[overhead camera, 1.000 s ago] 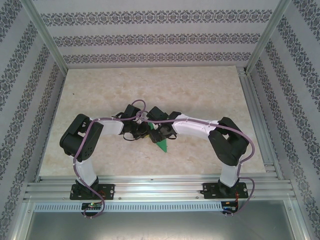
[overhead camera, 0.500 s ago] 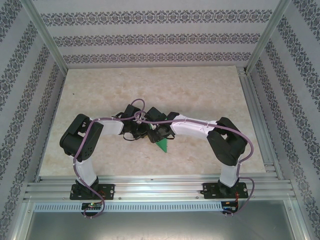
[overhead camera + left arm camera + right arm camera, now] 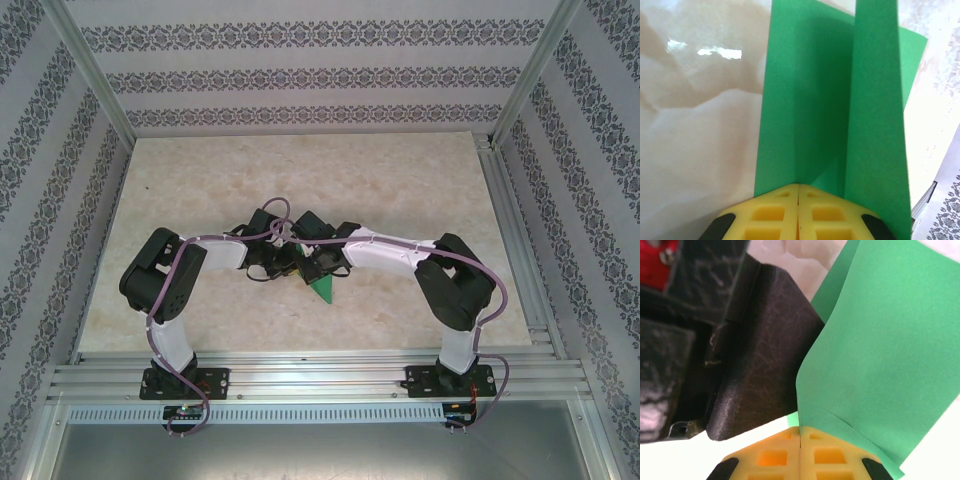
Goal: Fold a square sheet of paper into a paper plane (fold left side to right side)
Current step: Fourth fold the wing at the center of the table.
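Angling inward from either side, left jaws and right jaws meet, each pinching the green paper [image 3: 322, 288].

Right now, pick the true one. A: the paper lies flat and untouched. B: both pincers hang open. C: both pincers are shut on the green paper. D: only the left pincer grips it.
C: the left pincer and the right pincer each have tips pressed together with the paper coming out between them.
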